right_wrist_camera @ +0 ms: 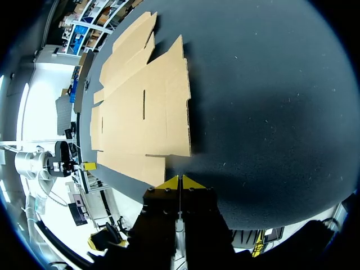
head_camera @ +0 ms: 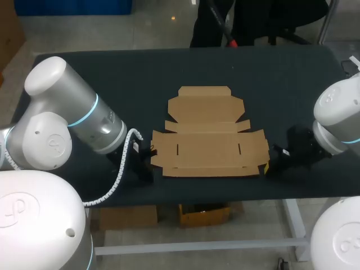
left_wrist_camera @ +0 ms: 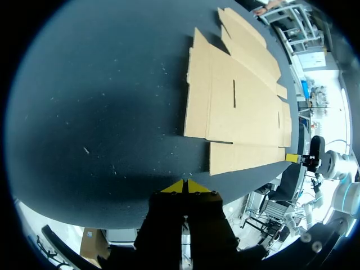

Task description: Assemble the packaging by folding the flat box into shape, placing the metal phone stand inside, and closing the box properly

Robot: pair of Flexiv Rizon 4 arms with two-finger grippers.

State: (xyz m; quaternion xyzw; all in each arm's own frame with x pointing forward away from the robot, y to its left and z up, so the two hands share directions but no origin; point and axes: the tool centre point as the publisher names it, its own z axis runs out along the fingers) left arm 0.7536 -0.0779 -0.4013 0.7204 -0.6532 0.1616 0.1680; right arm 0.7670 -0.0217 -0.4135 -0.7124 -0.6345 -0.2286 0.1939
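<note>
Head view: a flat, unfolded box point(head_camera: 209, 140) lies on the dark table point(head_camera: 112, 73), near its front edge. The left gripper point(head_camera: 151, 153) sits just beside the box's left edge and the right gripper point(head_camera: 268, 166) just beside its right front corner; from here it is unclear whether either touches the cardboard.

Left wrist view: the left gripper's point(left_wrist_camera: 185, 187) yellow tips are pressed together with nothing between them, low over the table near its front edge. The box point(left_wrist_camera: 236, 107) lies flat ahead of it, its nearest flap just short of the tips. The right gripper's yellow tip point(left_wrist_camera: 292, 158) shows at the box's far corner.

Right wrist view: the right gripper point(right_wrist_camera: 179, 182) likewise has its tips closed together and holds nothing, right at the box's point(right_wrist_camera: 143, 112) near corner. The left gripper point(right_wrist_camera: 89, 166) shows beyond the far side.
</note>
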